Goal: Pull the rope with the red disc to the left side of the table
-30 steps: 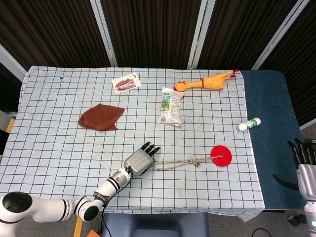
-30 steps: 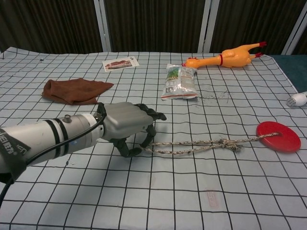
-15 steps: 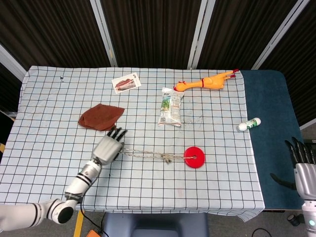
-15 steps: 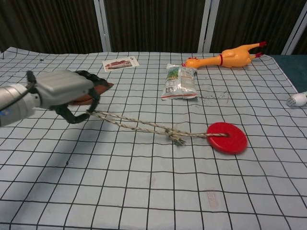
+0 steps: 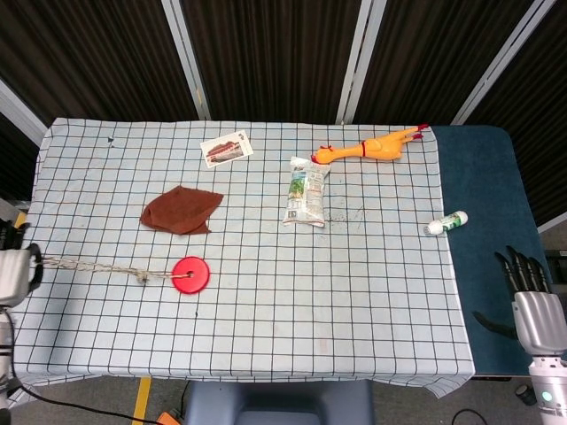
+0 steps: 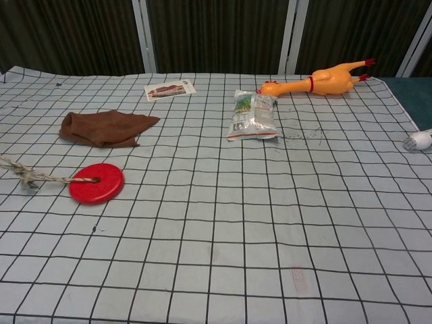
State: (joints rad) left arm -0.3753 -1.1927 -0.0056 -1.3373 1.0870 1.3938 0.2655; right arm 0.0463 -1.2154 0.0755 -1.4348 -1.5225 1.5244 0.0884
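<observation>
Left hand [image 5: 12, 273] holding rope [image 5: 89, 265], red disc [image 5: 190, 274] near brown cloth [image 5: 181, 210]

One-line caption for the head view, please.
Left hand at the table's left edge holds the rope; red disc lies below the brown cloth.

Red disc [image 5: 190, 274]: one, left of centre
Rope [image 5: 89, 265]: one
Brown cloth [image 5: 180, 211]: one
Rubber chicken [image 5: 372, 147]: one
Snack packet [image 5: 306, 191]: one
Card [image 5: 227, 148]: one
Small bottle [image 5: 446, 223]: one, probably, right edge
Hands: two, left hand [image 5: 12, 267], right hand [image 5: 530, 299]
</observation>
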